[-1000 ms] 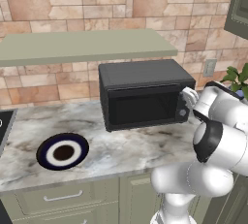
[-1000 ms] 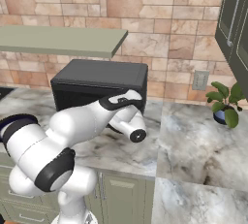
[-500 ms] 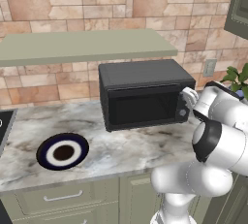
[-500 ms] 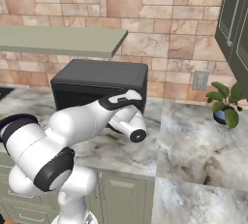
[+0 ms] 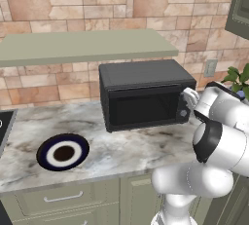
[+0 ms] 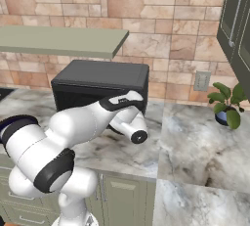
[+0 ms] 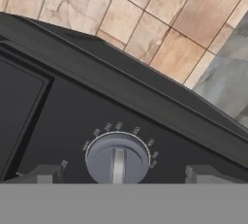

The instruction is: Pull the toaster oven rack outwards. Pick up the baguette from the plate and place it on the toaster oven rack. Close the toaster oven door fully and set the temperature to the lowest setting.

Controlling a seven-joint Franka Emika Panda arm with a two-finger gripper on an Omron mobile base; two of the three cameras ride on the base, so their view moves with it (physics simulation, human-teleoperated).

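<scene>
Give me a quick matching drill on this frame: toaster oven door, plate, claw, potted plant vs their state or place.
Column A
1. toaster oven door
2. plate
3. claw
4. potted plant

Column B
a. on the counter by the wall outlet
b. open, one tip on each side of a round knob
c. shut
d. bare, on the counter left of the oven

Pairs: 1-c, 2-d, 3-b, 4-a
</scene>
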